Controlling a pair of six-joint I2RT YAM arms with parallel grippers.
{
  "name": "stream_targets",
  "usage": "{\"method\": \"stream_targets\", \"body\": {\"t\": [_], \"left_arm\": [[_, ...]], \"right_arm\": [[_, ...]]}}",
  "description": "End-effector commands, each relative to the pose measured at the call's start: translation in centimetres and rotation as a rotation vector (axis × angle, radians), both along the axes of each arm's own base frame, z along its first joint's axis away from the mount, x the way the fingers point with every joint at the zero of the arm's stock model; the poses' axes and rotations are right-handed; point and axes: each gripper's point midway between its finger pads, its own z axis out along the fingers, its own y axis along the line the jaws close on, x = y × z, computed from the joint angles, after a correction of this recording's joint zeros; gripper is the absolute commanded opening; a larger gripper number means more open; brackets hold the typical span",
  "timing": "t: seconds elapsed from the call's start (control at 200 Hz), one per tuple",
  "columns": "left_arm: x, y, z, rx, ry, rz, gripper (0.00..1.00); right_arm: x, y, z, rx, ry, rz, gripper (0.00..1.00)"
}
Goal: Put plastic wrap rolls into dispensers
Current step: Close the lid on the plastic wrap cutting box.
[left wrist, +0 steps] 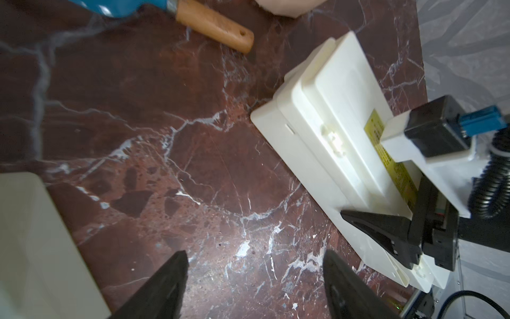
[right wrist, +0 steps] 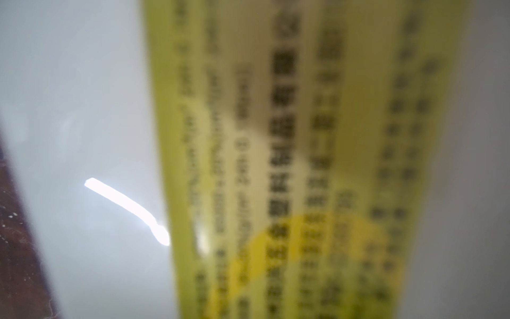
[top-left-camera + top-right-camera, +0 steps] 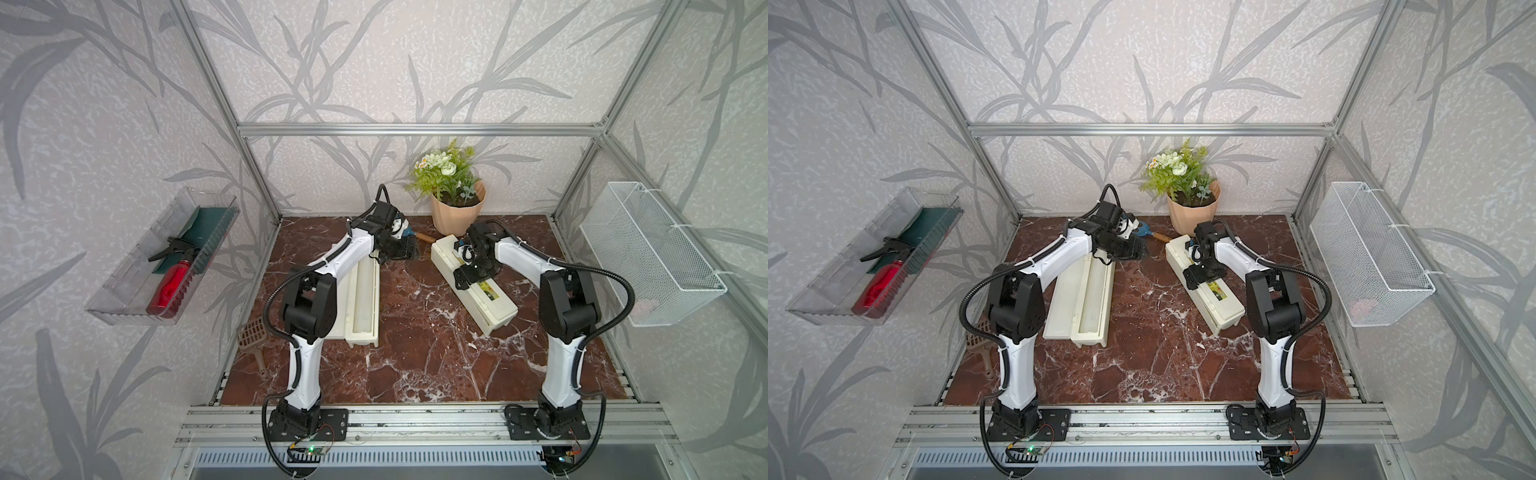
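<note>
Dark print on the yellow-green label (image 2: 303,138) of the dispenser (image 2: 82,110), perhaps Asian characters, illegibly blurred.

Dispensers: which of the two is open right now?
The dispenser on the robot's left: its lid lies swung out flat beside it. The right-hand dispenser is shut, yellow-green label on top.
</note>
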Motion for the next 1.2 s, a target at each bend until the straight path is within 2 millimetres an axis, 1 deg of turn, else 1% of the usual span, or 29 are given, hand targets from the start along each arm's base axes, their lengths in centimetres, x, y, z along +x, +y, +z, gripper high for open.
{"method": "stream_targets", "body": {"t": [0.0,0.06,0.275,0.395,0.485,0.545,0.68,0.845,0.91,0.965,1.02,1.09,1.195], "left_arm": [[0.2,-1.9,1.5,-0.087,-0.029,-0.003,0.77],[0.1,-2.7,1.2,-0.104,-0.023,-0.010,0.77],[0.8,-5.3,2.3,-0.207,-0.069,-0.007,0.81],[0.4,-6.6,1.5,-0.238,-0.054,-0.034,0.82],[-0.2,-8.3,1.1,-0.263,-0.053,-0.076,0.82],[-0.7,-9.3,0.6,-0.261,-0.062,-0.107,0.83],[-1.7,-10.4,-2.1,-0.255,-0.011,-0.125,0.83],[-2.1,-11.6,-3.1,-0.293,-0.031,-0.145,0.84],[-2.3,-11.7,-4.5,-0.267,-0.005,-0.143,0.86],[-2.5,-11.5,-5.9,-0.249,0.028,-0.127,0.91],[-2.7,-11.5,-6.8,-0.249,0.056,-0.122,0.95],[-3.1,-11.5,-7.8,-0.232,0.074,-0.121,0.96],[-3.4,-10.9,-9.1,-0.191,0.103,-0.104,0.94]], "right_arm": [[-3.1,-1.5,-0.8,-0.083,0.103,-0.150,0.86],[-3.3,-1.4,-0.9,-0.084,0.103,-0.202,0.86],[-4.1,-0.5,-1.3,-0.043,0.092,-0.305,0.87],[-4.3,-0.4,-1.4,-0.043,0.088,-0.320,0.87],[-4.5,-0.4,-1.7,-0.049,0.088,-0.332,0.87],[-4.5,-0.3,-1.9,-0.043,0.090,-0.344,0.87],[-4.7,0.2,-2.2,-0.039,0.087,-0.341,0.88],[-5.1,0.8,-2.8,-0.026,0.103,-0.335,0.88],[-5.2,0.9,-3.0,-0.017,0.107,-0.338,0.88],[-5.3,1.0,-3.0,-0.014,0.107,-0.336,0.88],[-5.4,1.1,-2.9,-0.013,0.104,-0.330,0.88],[-5.6,1.2,-3.0,-0.012,0.110,-0.326,0.89],[-5.8,1.5,-2.5,0.026,0.103,-0.332,0.91]]}}
